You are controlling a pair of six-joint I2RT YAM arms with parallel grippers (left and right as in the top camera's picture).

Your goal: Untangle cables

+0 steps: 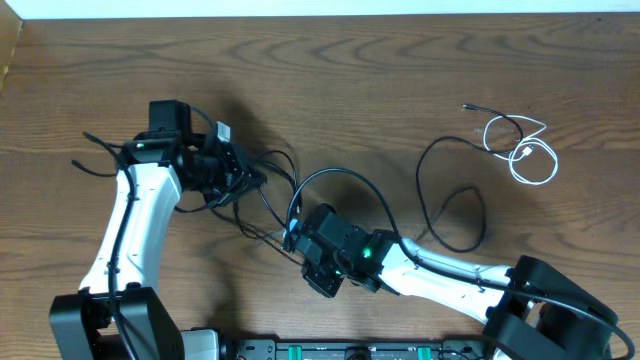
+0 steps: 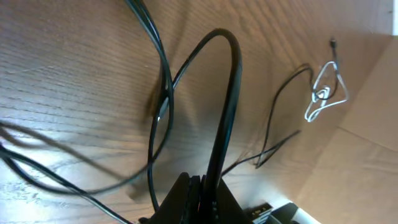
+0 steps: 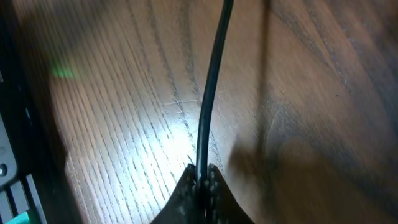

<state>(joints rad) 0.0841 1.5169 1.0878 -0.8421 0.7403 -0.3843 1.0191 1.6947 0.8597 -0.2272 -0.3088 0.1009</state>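
Though hidden overhead, black cable (image 3: pixel 209 93) in right hand (image 3: pixel 202 177).

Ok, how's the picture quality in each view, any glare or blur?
Overhead: sharp, evenly lit, soft shadows. Left wrist: nearest black cables blurred, pale glare on the table. Right wrist: bright glare beside the black cable, green tint upper left.

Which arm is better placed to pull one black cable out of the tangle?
Right, likely: the right gripper pinches one black cable alone, while the left gripper is shut on one at the tangle.
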